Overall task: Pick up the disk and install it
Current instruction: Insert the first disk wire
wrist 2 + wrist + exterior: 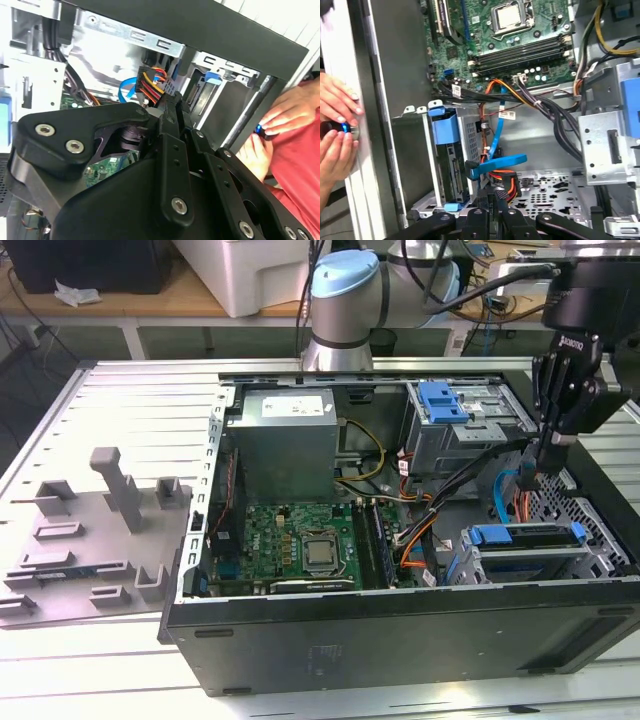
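The disk (522, 536) sits edge-on in the lower drive cage of the open computer case (400, 630), its blue rails showing as a strip along the top. In the first wrist view the disk (452, 170) stands slotted in that cage under a blue tab. My black gripper (532, 480) hangs just above the cage, at the case's end on the exterior view's right. Its fingers are nearly shut, most likely with something thin between them. In both wrist views the gripper (495, 201) (175, 107) points down beside the cage, close to a blue cable (497, 165) and orange wiring.
A person's hands (337, 132) (280, 120) hold a small blue object just outside the case wall. A blue bracket (443, 400) tops the upper metal cage. The motherboard (300, 540) and power supply (285, 440) fill the case. A grey fixture tray (90, 540) lies outside it.
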You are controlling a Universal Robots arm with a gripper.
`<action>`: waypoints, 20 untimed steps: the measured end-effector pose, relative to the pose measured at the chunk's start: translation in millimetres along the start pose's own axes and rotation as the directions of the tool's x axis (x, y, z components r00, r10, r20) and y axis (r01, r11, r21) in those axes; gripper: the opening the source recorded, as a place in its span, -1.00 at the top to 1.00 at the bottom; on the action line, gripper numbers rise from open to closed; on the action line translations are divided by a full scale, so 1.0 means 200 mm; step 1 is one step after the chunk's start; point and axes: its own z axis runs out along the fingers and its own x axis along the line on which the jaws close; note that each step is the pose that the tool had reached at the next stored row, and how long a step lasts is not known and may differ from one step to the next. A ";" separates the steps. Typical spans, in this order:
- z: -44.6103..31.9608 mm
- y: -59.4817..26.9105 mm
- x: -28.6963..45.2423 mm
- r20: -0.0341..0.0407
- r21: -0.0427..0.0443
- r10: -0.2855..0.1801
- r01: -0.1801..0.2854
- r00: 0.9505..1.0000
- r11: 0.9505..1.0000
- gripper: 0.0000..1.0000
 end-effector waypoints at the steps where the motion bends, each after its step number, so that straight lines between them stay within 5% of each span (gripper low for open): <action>1: -0.001 0.003 0.004 0.009 0.001 0.001 -0.001 1.000 1.000 0.66; 3: -0.010 0.008 0.015 0.020 0.002 0.002 -0.002 1.000 1.000 0.66; 11: -0.056 0.026 0.087 0.030 0.018 0.007 -0.007 1.000 1.000 0.66; 19: -0.044 0.033 0.154 0.042 0.035 0.012 -0.014 0.999 0.999 0.66; 20: -0.040 0.034 0.169 0.049 0.042 0.014 -0.017 0.999 0.999 0.66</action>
